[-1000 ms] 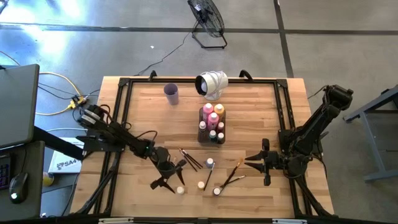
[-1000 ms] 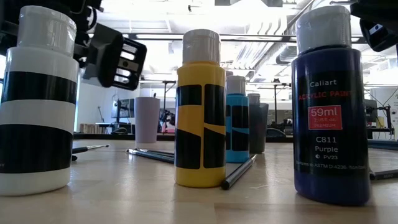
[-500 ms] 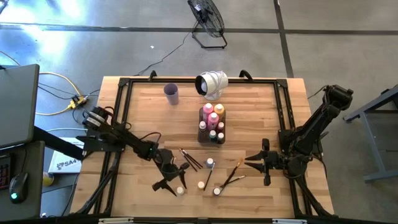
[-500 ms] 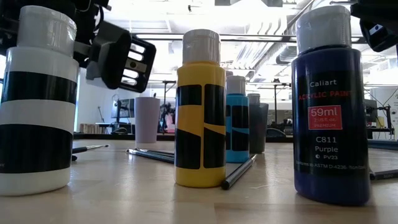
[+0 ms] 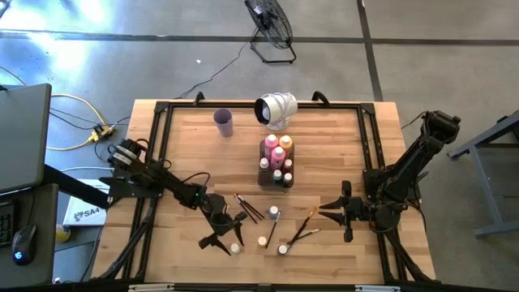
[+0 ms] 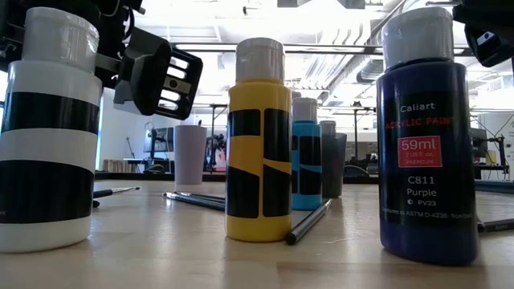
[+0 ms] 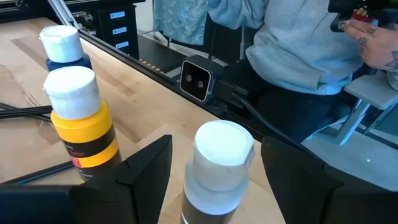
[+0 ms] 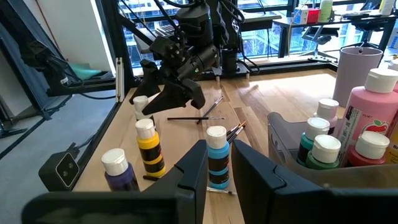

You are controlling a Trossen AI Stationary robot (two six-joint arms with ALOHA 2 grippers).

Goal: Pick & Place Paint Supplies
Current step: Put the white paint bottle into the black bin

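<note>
Left wrist view: I see my left gripper [image 7: 214, 177] angled low, jaws wide, straddling a white-capped bottle [image 7: 216, 168] without touching, near the table's front edge. My right gripper [image 5: 332, 210] waits at the right, its fingers spread narrowly, empty.

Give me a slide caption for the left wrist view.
Left gripper, jaws open, straddles a white-capped bottle beside the yellow paint bottle.

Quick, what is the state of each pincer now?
Left pincer: open, around the white-capped bottle, not closed on it.
Right pincer: nearly closed, holding nothing.
</note>
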